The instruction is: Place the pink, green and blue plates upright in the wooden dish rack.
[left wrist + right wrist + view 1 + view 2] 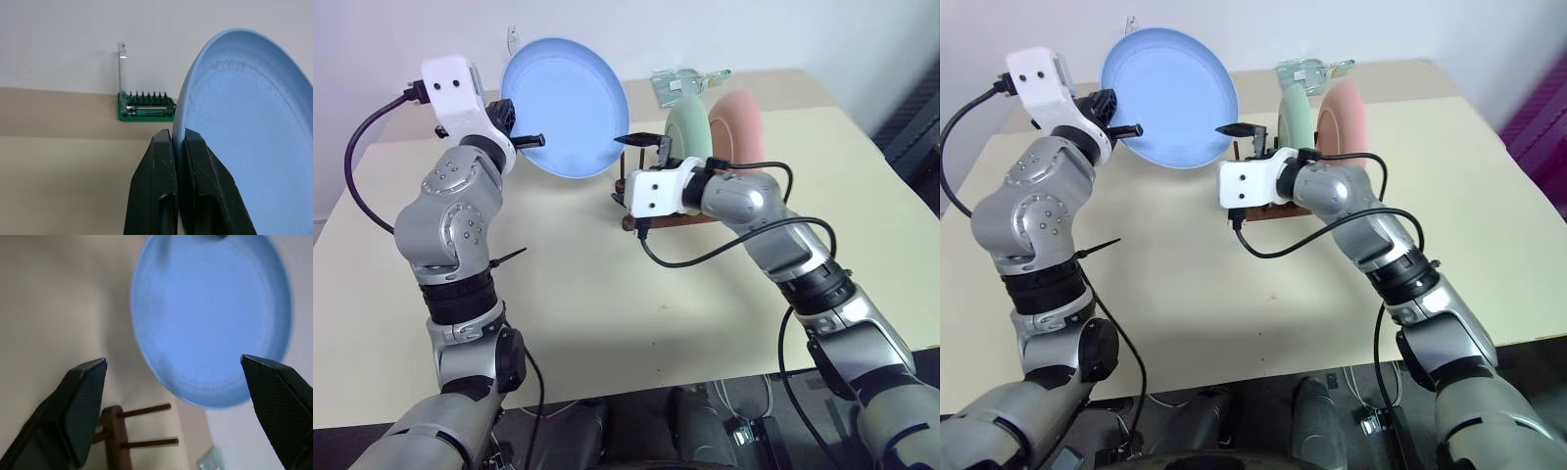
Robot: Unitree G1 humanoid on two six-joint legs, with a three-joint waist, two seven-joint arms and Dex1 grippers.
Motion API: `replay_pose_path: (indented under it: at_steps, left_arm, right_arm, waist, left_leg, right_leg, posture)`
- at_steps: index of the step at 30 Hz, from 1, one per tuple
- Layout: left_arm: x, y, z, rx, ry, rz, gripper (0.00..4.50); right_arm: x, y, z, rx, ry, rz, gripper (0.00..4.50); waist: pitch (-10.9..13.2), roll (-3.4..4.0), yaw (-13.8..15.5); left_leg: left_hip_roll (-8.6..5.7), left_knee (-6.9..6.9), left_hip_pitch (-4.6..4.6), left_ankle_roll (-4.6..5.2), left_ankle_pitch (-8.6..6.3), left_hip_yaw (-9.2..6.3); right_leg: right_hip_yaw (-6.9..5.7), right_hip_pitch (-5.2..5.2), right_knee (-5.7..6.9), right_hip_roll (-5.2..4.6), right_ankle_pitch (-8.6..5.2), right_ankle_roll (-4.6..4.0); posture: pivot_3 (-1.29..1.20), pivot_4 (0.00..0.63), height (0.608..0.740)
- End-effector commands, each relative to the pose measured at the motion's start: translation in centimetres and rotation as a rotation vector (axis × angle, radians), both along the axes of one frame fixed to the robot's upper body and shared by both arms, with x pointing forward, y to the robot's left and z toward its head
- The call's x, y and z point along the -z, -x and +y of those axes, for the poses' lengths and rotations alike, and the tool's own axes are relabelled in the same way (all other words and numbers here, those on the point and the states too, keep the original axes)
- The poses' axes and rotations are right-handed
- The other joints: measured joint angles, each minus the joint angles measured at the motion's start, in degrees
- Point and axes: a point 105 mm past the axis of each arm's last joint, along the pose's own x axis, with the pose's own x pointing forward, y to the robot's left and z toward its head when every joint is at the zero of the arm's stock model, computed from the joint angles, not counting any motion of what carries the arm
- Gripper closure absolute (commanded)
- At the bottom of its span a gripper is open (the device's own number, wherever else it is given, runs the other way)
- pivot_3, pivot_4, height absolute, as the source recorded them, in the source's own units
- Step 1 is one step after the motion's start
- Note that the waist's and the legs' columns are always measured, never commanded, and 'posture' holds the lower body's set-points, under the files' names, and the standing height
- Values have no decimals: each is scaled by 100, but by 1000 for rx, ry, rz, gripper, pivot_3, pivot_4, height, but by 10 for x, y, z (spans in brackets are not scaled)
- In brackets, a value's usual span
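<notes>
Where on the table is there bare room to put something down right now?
The near half of the table, between the two arms, is bare, and so is the right side past the pink plate. It is crowded around the wooden rack, where the green plate, the blue plate and both end effectors meet.

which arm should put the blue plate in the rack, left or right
Probably the right. The left gripper is shut on the rim of the blue plate, holding it upright beside the wooden dish rack. The right gripper is open and holds nothing, ready to take the plate over.
</notes>
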Motion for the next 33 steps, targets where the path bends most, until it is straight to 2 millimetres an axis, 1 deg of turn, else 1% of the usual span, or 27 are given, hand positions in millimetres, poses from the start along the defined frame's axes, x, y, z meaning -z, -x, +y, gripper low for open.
replay_pose_path:
  at_steps: [1,2,5,7,12,15,16,17,18,19,21,22,23,24,25,26,27,28,29,30,31,32,33]
  left_arm:
    - [-22,10,-8,29,2,-79,4500]
    - [-19,10,-9,36,40,-60,4500]
    - [-17,12,-14,78,91,-48,4500]
    - [-16,13,-17,83,82,-45,4500]
    - [-14,13,-15,78,95,-36,4500]
    - [-12,13,-15,77,91,-30,4500]
    - [-12,13,-16,94,117,-33,4500]
    - [-13,13,-18,108,134,-36,3818]
    - [-15,12,-17,114,177,-41,3496]
    - [-19,11,-12,103,241,-60,2989]
    - [-33,11,7,48,363,-118,1974]
    - [-40,12,25,-23,400,-169,1525]
    - [-46,15,56,-159,420,-232,1525]
    - [-46,18,85,-285,437,-264,1525]
    - [-43,22,109,-384,423,-279,1525]
    - [-39,24,126,-456,360,-279,1525]
    - [-32,24,136,-505,246,-262,1525]
    - [-25,21,138,-515,113,-242,1525]
    - [-15,16,134,-485,-5,-217,1525]
    - [2,9,125,-431,-106,-163,1525]
    - [20,3,114,-360,-186,-114,1525]
    - [41,0,96,-266,-282,-72,1525]
    - [55,-1,84,-201,-342,-48,1525]
  right_arm:
    - [-12,-6,5,-10,4,-93,55]
    - [-14,-12,6,1,4,-115,55]
    - [-19,-22,9,19,5,-159,836]
    - [-18,-24,9,21,12,-174,1769]
    - [-15,-23,7,17,32,-196,4391]
    - [-15,-22,6,11,43,-214,4453]
    - [-15,-20,6,6,49,-223,4453]
    - [-15,-19,5,3,51,-229,4500]
    - [-15,-18,5,0,51,-234,4500]
    - [-16,-16,5,-2,46,-237,4500]
    - [-19,-14,5,-8,33,-245,4500]
    - [-22,-12,5,-12,15,-246,4500]
    - [-27,-9,5,-19,-14,-250,4500]
    - [-32,-5,5,-31,-42,-256,4500]
    - [-39,-1,5,-46,-93,-249,4500]
    - [-46,4,6,-64,-144,-241,4500]
    - [-53,9,6,-78,-192,-230,4500]
    - [-61,14,7,-97,-256,-206,4500]
    - [-70,21,8,-122,-328,-175,4500]
    - [-79,27,8,-149,-406,-132,4500]
    - [-88,34,8,-179,-487,-76,4500]
    - [-97,41,8,-213,-606,18,4500]
    - [-102,46,8,-238,-677,89,4500]
  waist:
    - [0,0,-3]
    - [0,0,-14]
    - [0,0,-28]
    - [0,0,-37]
    - [0,0,-41]
    - [0,0,-40]
    - [0,0,-39]
    - [0,0,-33]
    - [0,0,-32]
    - [0,0,-21]
    - [1,-1,-17]
    - [1,-1,-19]
    - [1,-1,-40]
    - [1,-1,-57]
    - [0,0,-92]
    - [-1,2,-147]
    - [-2,5,-190]
    - [-4,8,-199]
    - [-5,9,-197]
    - [-5,9,-187]
    - [-5,9,-157]
    - [-5,8,-137]
    - [-5,7,-131]
  left_leg:
    - [-1,0,0,0,0,-1]
    - [-1,0,0,0,0,0]
    - [1,-1,1,-1,1,-1]
    - [2,-2,1,-2,1,-2]
    - [2,-4,1,-2,0,-2]
    - [2,-3,1,-2,0,-2]
    - [2,-2,1,-2,0,-2]
    - [2,-2,1,-2,0,-2]
    - [2,-2,1,-2,0,-2]
    - [2,-2,1,-2,0,-2]
    - [2,0,0,-2,0,-4]
    - [2,1,0,-2,1,-4]
    - [2,1,0,-3,1,-4]
    - [5,-2,2,-4,0,-2]
    - [6,-4,4,-7,-2,1]
    - [12,-7,7,-15,-6,1]
    - [22,-6,10,-23,-11,-3]
    - [31,-7,11,-28,-14,-9]
    - [37,-9,16,-35,-19,-23]
    - [38,-7,15,-39,-22,-37]
    - [39,-7,13,-39,-22,-45]
    - [36,-2,8,-39,-22,-54]
    - [36,3,6,-39,-22,-63]
  right_leg:
    - [0,1,-1,0,0,0]
    - [0,1,0,0,0,0]
    - [0,0,0,3,0,0]
    - [0,-3,1,4,0,0]
    - [0,-3,0,4,0,0]
    - [0,-2,0,5,0,0]
    - [1,-2,0,5,0,0]
    - [1,-1,0,4,0,0]
    - [1,-1,0,5,0,0]
    - [1,-1,0,4,0,0]
    - [0,0,-2,5,0,-1]
    - [0,0,-2,5,0,-1]
    - [0,-1,-1,5,0,-1]
    - [1,-2,-2,7,0,-1]
    - [1,-6,0,8,0,-1]
    - [2,-12,-1,16,3,-5]
    - [4,-12,-1,30,4,-8]
    - [6,-12,0,43,7,-12]
    - [13,-12,-1,60,12,-21]
    - [11,-12,0,66,14,-24]
    - [9,-9,-4,70,17,-29]
    - [7,-6,-5,71,18,-30]
    - [7,-1,-8,74,20,-33]
  posture:
    - [0,150,740]
    - [0,150,740]
    - [0,150,740]
    - [0,150,740]
    - [0,150,740]
    - [0,150,740]
    - [0,150,740]
    - [0,150,740]
    - [0,150,740]
    - [0,150,740]
    - [0,150,740]
    - [0,150,740]
    - [0,150,740]
    - [0,150,740]
    - [0,150,740]
    - [0,150,740]
    - [0,150,740]
    - [0,150,740]
    - [0,150,740]
    - [0,150,740]
    - [0,150,740]
    - [0,150,740]
    - [0,150,740]
